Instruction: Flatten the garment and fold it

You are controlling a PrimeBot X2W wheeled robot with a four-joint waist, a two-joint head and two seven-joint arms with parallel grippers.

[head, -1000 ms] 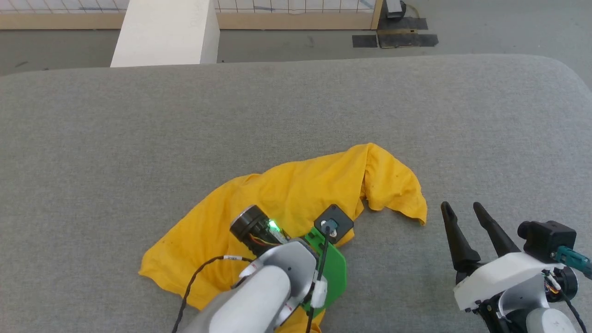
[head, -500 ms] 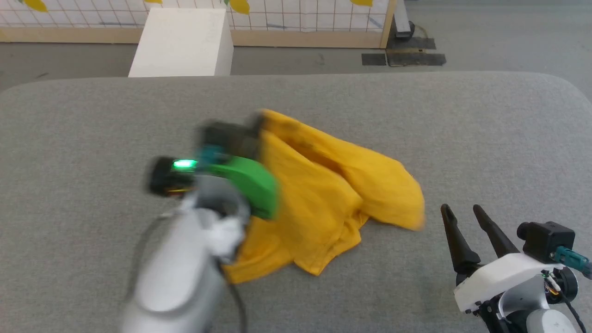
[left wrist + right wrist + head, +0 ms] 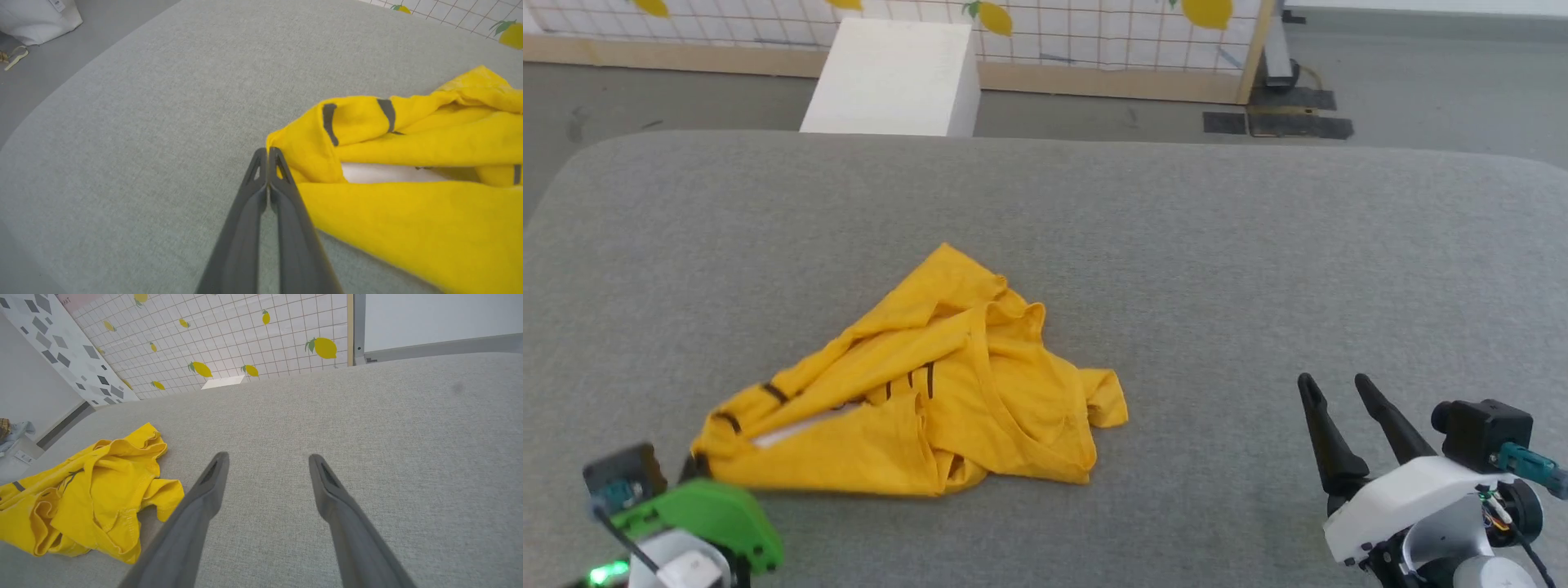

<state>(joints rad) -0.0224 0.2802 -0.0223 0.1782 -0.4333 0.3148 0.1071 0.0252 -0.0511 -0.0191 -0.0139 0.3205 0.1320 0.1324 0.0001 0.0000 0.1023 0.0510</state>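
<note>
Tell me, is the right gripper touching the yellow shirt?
Apart. The head view shows bare grey cushion between the right gripper and the yellow shirt.

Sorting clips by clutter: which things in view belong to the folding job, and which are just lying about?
Job: yellow T-shirt, crumpled on grey padded table; left gripper, jaws shut on its corner; right gripper, jaws open, apart.
Lying about: white box; black floor mats; lemon-print tiled wall.

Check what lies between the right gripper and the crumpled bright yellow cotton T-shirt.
Bare grey woven surface separates the open right gripper from the bright yellow cotton T-shirt; the head and right wrist views both show it.
</note>
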